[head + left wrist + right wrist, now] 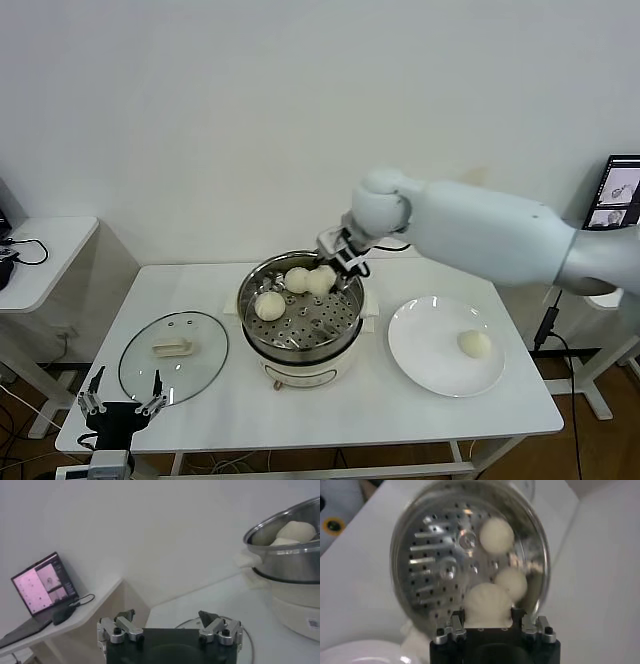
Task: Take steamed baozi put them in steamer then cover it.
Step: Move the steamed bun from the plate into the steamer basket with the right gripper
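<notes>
head view: right end effector [338, 262] grips baozi [321, 281] over steamer [300, 345].

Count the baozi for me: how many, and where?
4. Two lie on the steamer tray, one is in the right pincer over it, one on the plate.

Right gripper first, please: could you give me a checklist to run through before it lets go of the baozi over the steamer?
1. Right gripper shut on the third baozi: ok.
2. Held baozi inside the steamer rim: ok.
3. Held baozi resting on the perforated tray: cannot tell.
4. Free tray space for the fourth: ok; two baozi already inside.
5. Last baozi waiting on the white plate: ok.
6. Glass lid still off, beside the steamer; left gripper open near it: ok.
</notes>
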Robot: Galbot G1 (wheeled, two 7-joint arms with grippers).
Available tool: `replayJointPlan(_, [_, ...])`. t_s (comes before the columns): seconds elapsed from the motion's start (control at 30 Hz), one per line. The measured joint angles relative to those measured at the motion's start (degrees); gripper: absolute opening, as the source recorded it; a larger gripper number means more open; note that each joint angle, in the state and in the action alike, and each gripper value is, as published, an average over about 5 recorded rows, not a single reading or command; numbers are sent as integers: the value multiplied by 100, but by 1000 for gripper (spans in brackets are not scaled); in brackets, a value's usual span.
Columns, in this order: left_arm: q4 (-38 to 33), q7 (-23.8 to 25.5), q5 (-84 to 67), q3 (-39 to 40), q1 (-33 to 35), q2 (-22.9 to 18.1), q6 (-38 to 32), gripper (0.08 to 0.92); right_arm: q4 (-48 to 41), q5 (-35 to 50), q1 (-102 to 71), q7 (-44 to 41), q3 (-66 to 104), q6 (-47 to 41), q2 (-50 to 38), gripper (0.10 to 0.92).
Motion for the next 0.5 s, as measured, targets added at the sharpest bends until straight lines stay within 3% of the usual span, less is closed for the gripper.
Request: replayJointPlan(0.5, [-4,-52,1,-13,21,-78,-79,823,146,-840,-238,273,-439,1089,415,590])
